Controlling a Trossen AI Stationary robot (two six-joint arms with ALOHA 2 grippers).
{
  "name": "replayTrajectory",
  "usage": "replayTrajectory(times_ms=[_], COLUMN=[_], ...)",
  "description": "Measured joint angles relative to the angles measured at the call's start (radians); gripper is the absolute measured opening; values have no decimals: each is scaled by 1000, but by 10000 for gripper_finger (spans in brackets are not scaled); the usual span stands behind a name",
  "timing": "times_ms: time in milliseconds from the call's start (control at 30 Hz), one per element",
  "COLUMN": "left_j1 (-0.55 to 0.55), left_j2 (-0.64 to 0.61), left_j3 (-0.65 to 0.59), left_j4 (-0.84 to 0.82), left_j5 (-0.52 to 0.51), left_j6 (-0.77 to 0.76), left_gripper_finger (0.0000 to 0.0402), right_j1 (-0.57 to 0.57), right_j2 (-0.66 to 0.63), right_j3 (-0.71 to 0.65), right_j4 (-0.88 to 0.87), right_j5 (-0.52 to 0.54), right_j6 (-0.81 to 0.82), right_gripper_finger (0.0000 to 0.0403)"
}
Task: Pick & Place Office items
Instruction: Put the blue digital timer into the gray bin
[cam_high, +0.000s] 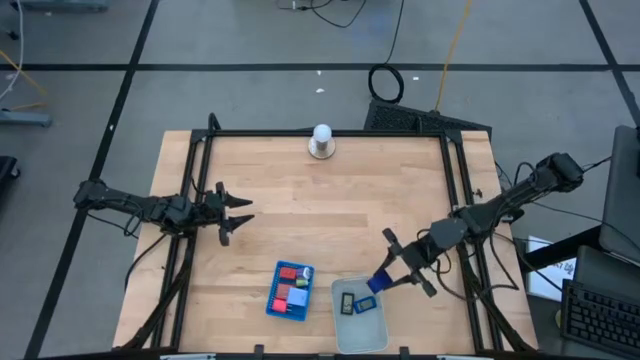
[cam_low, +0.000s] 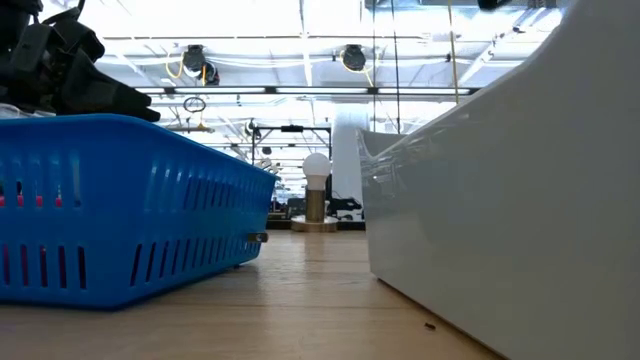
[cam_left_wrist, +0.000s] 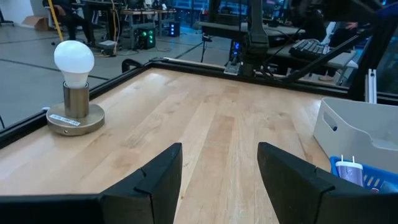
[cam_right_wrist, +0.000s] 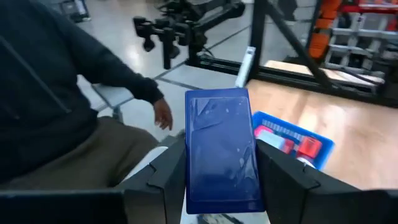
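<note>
My right gripper (cam_high: 385, 278) is shut on a dark blue rectangular piece (cam_right_wrist: 221, 149) and hangs over the right rim of the clear tray (cam_high: 340, 335) near the table's front edge. Two small pieces, one dark (cam_high: 348, 301) and one blue (cam_high: 366, 306), lie in that tray. The blue tray (cam_high: 272, 305) beside it holds red and blue pieces (cam_high: 292, 288). My left gripper (cam_high: 238, 212) waits open at the table's left, with nothing between its fingers (cam_left_wrist: 158, 177). My right gripper pinches the dark blue piece by its two long sides (cam_right_wrist: 191, 171) between its two fingers. The fingers reach about level, slanting from the table's right toward its near left. The piece stands out beyond the fingertips, flat face to the camera, lifted clear of the tray.
A white ball on a round base (cam_high: 321, 140) stands at the middle of the far edge. A black frame (cam_high: 455, 190) borders the table. A seated person in a dark sleeve, hand (cam_right_wrist: 163, 115) showing, is beyond the near edge. Bare wood lies in the middle (cam_high: 320, 215).
</note>
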Motion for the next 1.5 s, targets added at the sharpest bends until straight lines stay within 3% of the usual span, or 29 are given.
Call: replayTrajectory(times_ms=[467, 700, 1500], left_j1=[0, 0, 0], left_j2=[0, 0, 0], left_j3=[0, 0, 0], left_j4=[0, 0, 0], left_j5=[0, 0, 0], left_j6=[0, 0, 0], left_gripper_finger=[212, 212, 212], right_j1=[60, 60, 51], right_j2=[319, 473, 588], right_j3=[270, 305, 293], right_j4=[-166, -175, -228], right_j5=[2, -2, -3], right_j6=[-38, -33, -54], right_gripper_finger=[151, 151, 151])
